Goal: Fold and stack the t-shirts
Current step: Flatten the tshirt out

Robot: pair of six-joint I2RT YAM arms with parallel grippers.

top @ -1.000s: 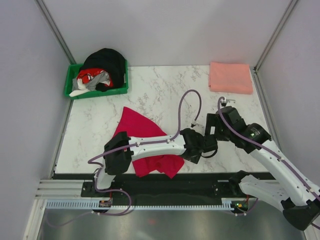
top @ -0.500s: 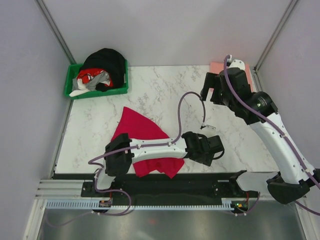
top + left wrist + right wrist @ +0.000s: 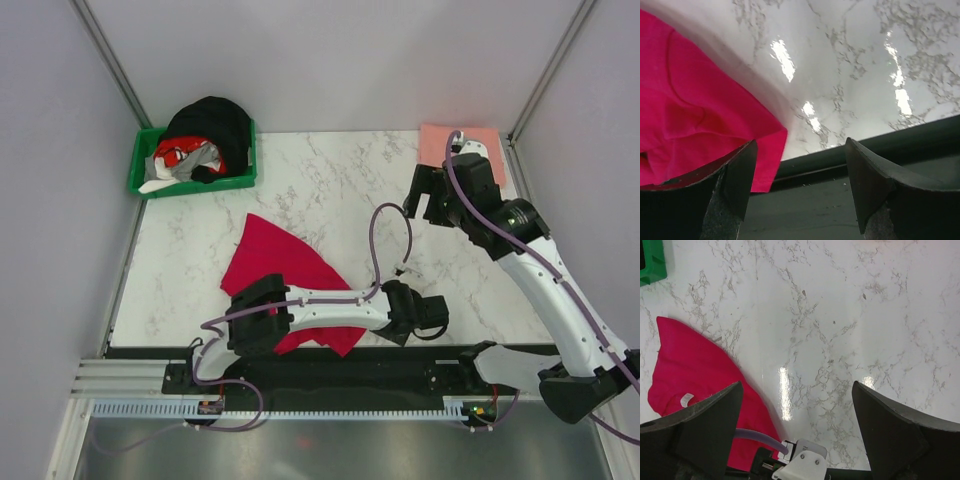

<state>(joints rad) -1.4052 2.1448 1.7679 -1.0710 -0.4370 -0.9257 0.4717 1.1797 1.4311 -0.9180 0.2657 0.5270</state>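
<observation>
The crimson red t-shirt point(image 3: 278, 268) lies crumpled on the marble near the table's front edge, its lower part under my left arm. It also shows in the left wrist view point(image 3: 690, 110) and the right wrist view point(image 3: 690, 370). The folded salmon pink t-shirt point(image 3: 440, 140) sits at the back right corner, partly hidden by my right arm. My left gripper point(image 3: 434, 315) point(image 3: 800, 142) is open and empty over the front edge, right of the red shirt's corner. My right gripper point(image 3: 422, 198) point(image 3: 796, 390) hangs wide open above the marble, in front of the pink shirt.
A green plastic bin point(image 3: 142, 168) point(image 3: 650, 262) heaped with dark and mixed clothes stands at the back left. A dark rail point(image 3: 880, 145) runs along the table's front edge. Grey walls close in both sides and the back.
My right arm swung from the table's middle up toward the back right corner, then eased slightly forward. My left gripper slid toward the front edge and narrowed a little.
</observation>
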